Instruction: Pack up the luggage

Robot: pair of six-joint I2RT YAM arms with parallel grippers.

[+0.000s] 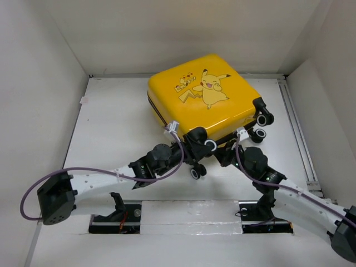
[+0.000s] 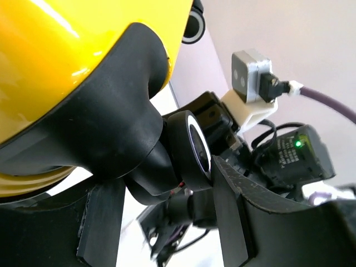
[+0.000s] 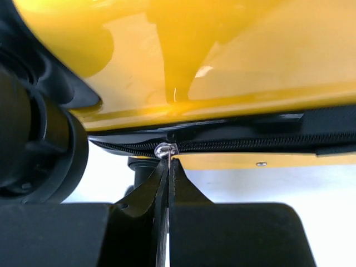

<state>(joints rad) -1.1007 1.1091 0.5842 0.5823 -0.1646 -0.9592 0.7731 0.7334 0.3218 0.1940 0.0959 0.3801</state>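
1. Lying flat on the white table [image 1: 111,128], toward the far side, the bright-yellow hard-shell suitcase with the cartoon print [image 1: 203,94] has its printed face up and its shells together. That puts the black zip band [image 3: 261,139] along the near edge, within reach of both arms; judging by this, the job is at the zip-closing step.
2. The left gripper [image 2: 167,222] sits at the near corner of the suitcase, fingers spread either side of a black corner wheel with a white rim [image 2: 194,150]. The wheel lies between the fingers; the frames don't settle whether there is contact. My read: it braces that corner so the case won't slide while the zip is pulled.
3. The right gripper [image 3: 168,183] is pressed together just below the zip band, fingertips pinching the small silver zip pull [image 3: 166,150]. This grip lets the arm drag the slider along the track.
4. Suitcase look: glossy shell with strong reflections, a yellow cartoon figure and small lettering on the lid, black wheel housings at the corners, and two more white-rimmed wheels [image 1: 262,125] on the right side.
5. Zip teeth to the right of the pull look meshed; to the left the track runs behind the wheel housing and I can't tell.
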